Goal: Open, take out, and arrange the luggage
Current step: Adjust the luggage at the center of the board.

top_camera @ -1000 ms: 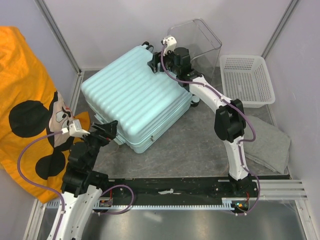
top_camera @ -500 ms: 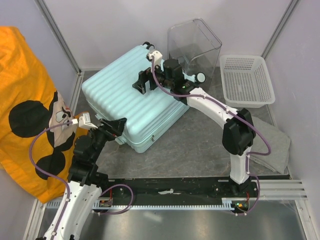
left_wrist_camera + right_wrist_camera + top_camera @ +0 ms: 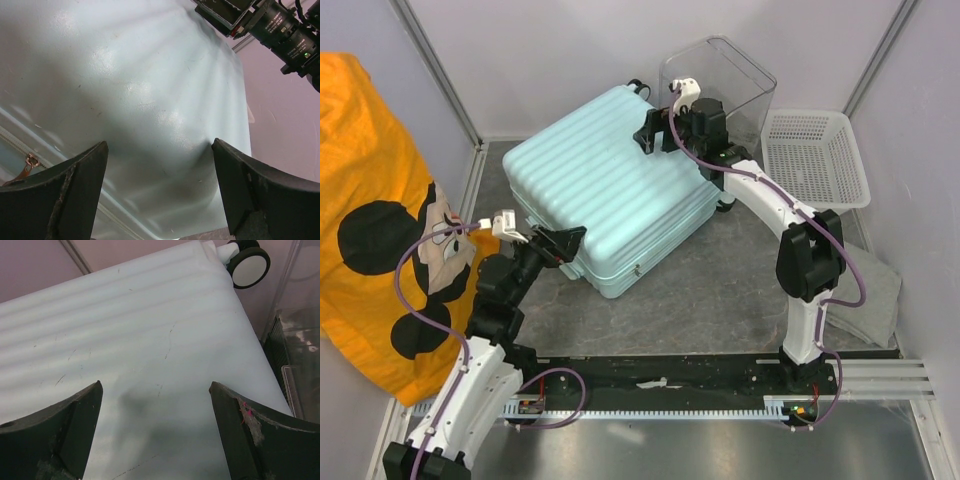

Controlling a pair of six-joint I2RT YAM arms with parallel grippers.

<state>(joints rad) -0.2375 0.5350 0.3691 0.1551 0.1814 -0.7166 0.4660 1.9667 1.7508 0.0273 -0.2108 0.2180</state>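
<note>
Since a second ago the luggage [image 3: 615, 190] has slid back and rightward on the desk [image 3: 720, 290]. The clear plastic box [image 3: 735, 85] has shifted right as well, and both arms have moved. Orange printed cloth [image 3: 370, 190] hangs at the far left. The left arm [image 3: 500, 300] has reached forward. The left jaws stand apart at the near left corner of the luggage, and in my wrist view the shell fills the gap, with the zipper pull [image 3: 27, 165] beside one finger. I cannot tell whether they touch the shell. The luggage lies flat and closed, ribbed side up, at centre-back of the desk. The right arm [image 3: 800, 250] has gone from mid-shell to the far right corner. The right jaws are wide apart above the ribs, gripping nothing, with a wheel [image 3: 248, 267] beyond them. The box stands just behind that corner. A white basket [image 3: 815, 160] sits to its right, and a grey cloth [image 3: 865, 295] lies nearer me.
</note>
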